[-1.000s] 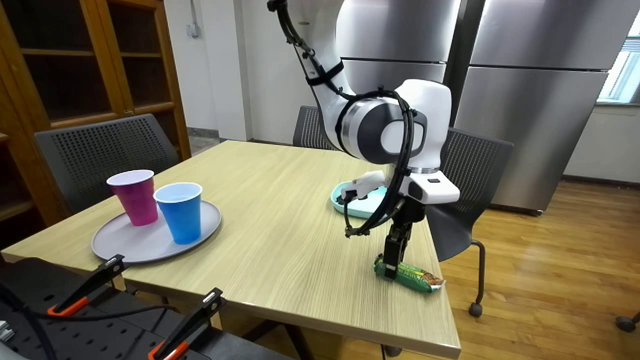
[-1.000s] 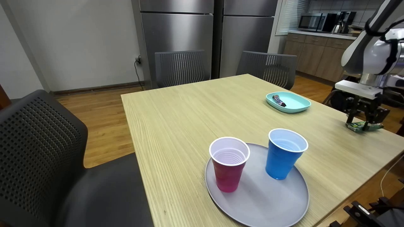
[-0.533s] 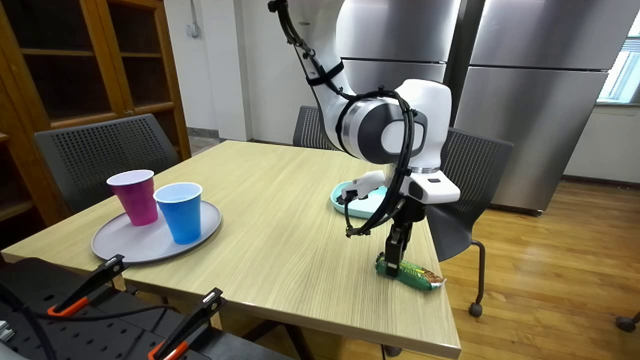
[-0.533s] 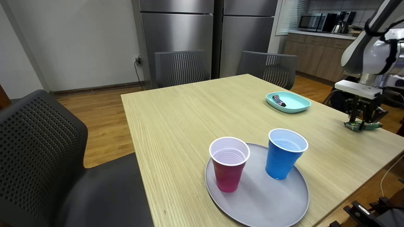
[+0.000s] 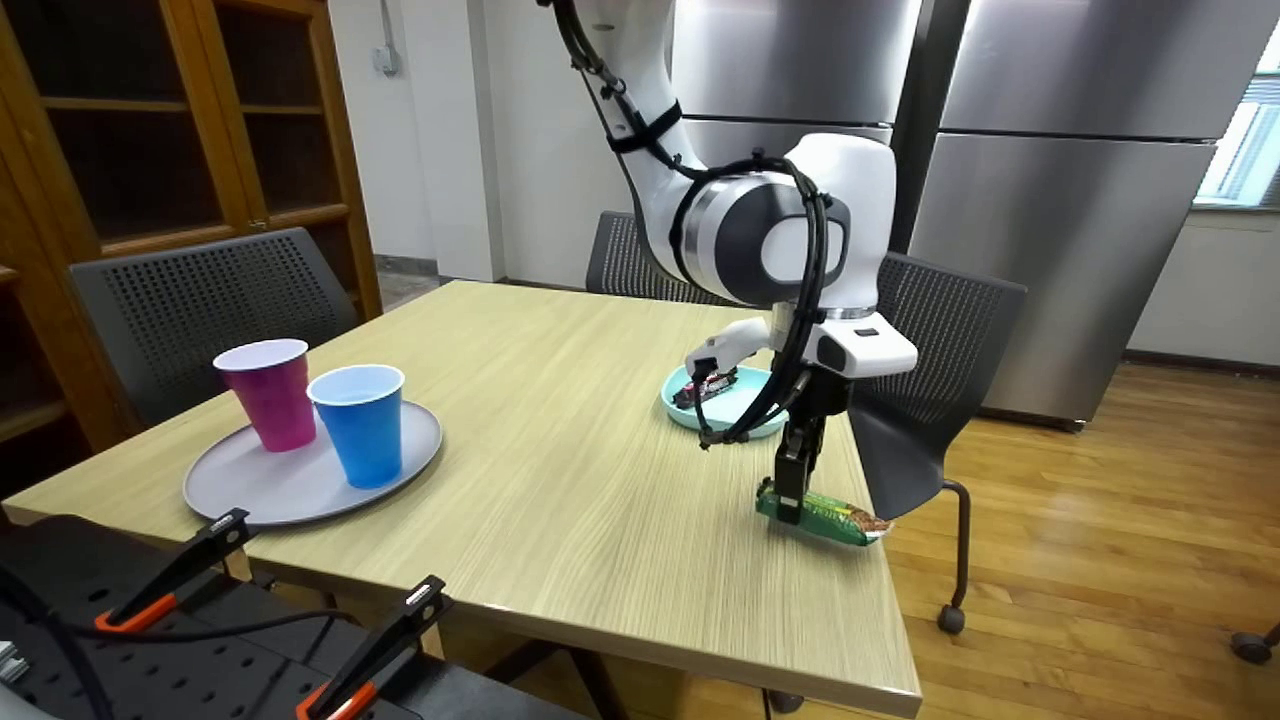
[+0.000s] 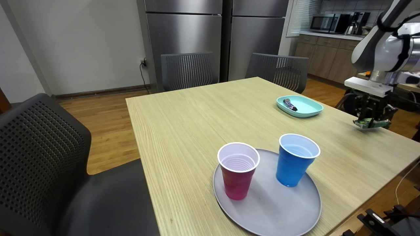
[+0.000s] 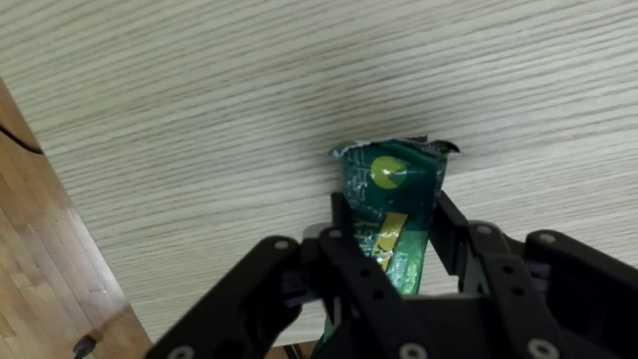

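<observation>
One green packet [image 7: 391,199], partly behind hand [image 7: 394,219]

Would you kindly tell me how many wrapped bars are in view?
2: the green bar, gripped in the claw, and the dark-wrapped bar, lying in the turquoise dish.

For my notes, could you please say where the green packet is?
In the wrist view, the green packet is right of centre, held between the jaws over the table.

Bright window [image 5: 1240,150], soft sheen on refrigerators [image 6: 185,42]
</observation>
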Robot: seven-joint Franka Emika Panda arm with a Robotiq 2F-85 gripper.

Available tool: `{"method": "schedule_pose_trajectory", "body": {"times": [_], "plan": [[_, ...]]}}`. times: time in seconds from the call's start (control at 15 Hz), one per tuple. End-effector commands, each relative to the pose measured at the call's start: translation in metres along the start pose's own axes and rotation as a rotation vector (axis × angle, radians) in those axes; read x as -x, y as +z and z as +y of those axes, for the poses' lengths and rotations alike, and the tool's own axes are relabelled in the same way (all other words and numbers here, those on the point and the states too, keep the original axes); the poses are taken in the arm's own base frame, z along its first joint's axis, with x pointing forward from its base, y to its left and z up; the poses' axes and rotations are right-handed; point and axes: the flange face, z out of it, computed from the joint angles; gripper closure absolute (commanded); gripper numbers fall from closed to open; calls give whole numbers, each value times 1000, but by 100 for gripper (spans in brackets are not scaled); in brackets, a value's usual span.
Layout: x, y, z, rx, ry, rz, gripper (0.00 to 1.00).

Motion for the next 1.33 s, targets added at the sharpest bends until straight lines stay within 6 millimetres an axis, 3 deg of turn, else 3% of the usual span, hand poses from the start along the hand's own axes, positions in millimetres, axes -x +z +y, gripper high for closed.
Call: {"method": "schedule_pose_trajectory", "body": {"times": [0.0,0.8,1.27], "plan": [[13,-28,-21,-35,-64,14,83],[73,-67,-100,-116,-299,57,83],[101,-74,-137,-129,-416,61,83]]}}
